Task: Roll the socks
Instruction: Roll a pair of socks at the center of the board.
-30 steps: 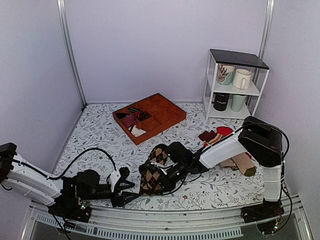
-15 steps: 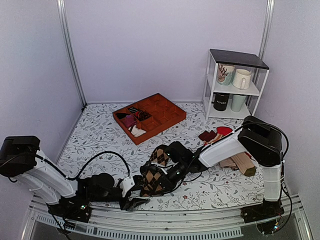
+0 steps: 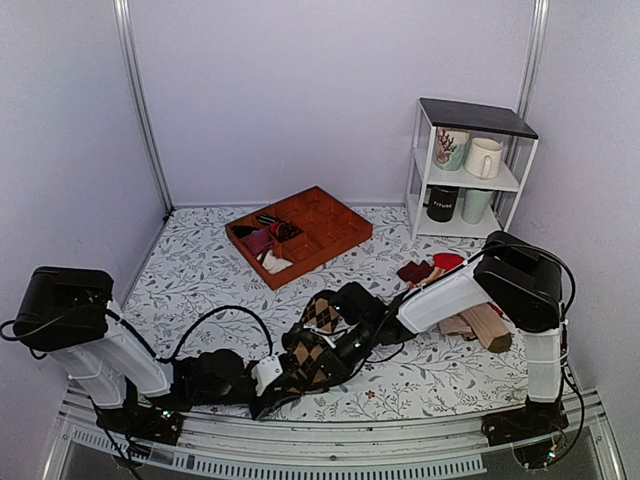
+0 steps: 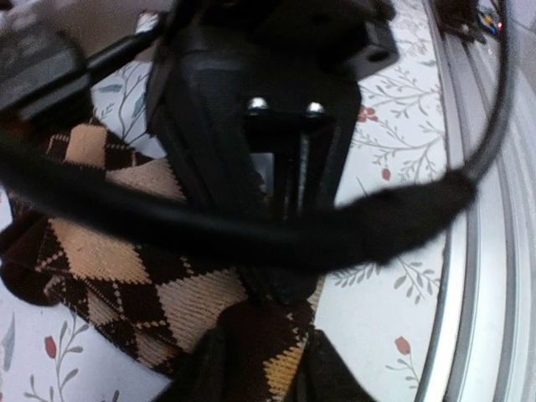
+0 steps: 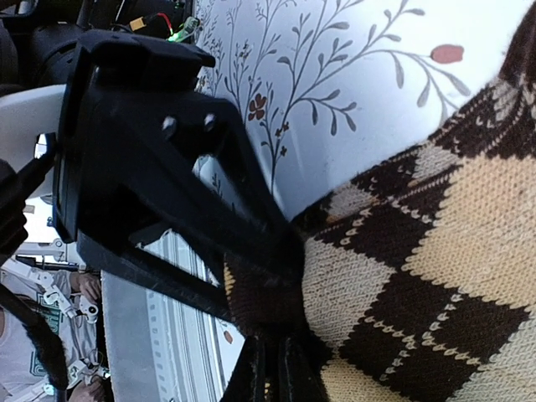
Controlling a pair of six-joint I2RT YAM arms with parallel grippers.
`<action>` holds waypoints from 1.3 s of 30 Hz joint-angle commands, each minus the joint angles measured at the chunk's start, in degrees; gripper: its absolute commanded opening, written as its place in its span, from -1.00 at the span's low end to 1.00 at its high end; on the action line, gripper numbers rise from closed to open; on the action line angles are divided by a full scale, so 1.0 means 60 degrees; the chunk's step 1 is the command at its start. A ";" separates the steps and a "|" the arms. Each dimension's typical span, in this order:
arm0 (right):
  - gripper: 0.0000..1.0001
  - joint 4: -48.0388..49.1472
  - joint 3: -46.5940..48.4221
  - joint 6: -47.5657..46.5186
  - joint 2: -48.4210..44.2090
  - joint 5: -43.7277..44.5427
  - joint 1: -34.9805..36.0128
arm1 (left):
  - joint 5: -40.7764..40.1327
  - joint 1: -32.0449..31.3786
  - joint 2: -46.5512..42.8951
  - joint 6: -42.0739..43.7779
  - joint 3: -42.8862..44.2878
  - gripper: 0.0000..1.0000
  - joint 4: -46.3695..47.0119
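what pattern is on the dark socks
The socks are dark brown with tan argyle diamonds, clearest in the right wrist view.

The socks [image 3: 312, 352], lower centre, were dark brown with tan and black argyle diamonds. The table [image 3: 190, 270] was white, printed with grey sprigs and tiny red flowers. The tray [image 3: 340, 228] was rust-orange. At upper right, the shelf [image 3: 478, 118] was white with a black top, holding a white mug [image 3: 484, 157] and a black mug [image 3: 441, 203].
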 commanded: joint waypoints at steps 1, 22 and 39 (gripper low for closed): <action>-0.95 -0.1495 -0.0344 -0.0048 0.0832 0.0722 0.0027 | 0.0381 -0.0107 0.0333 -0.0064 0.0284 -0.67 -0.0353; 0.10 0.7207 -0.5372 -0.4353 -0.4227 0.3403 0.0408 | 0.3440 0.0394 0.1798 -0.5312 0.0035 -1.00 -0.1048; 0.04 0.5269 -0.4660 -0.5553 -0.2834 0.4629 0.1903 | 0.3806 0.0647 0.1824 -0.5426 0.0102 -1.00 -0.1562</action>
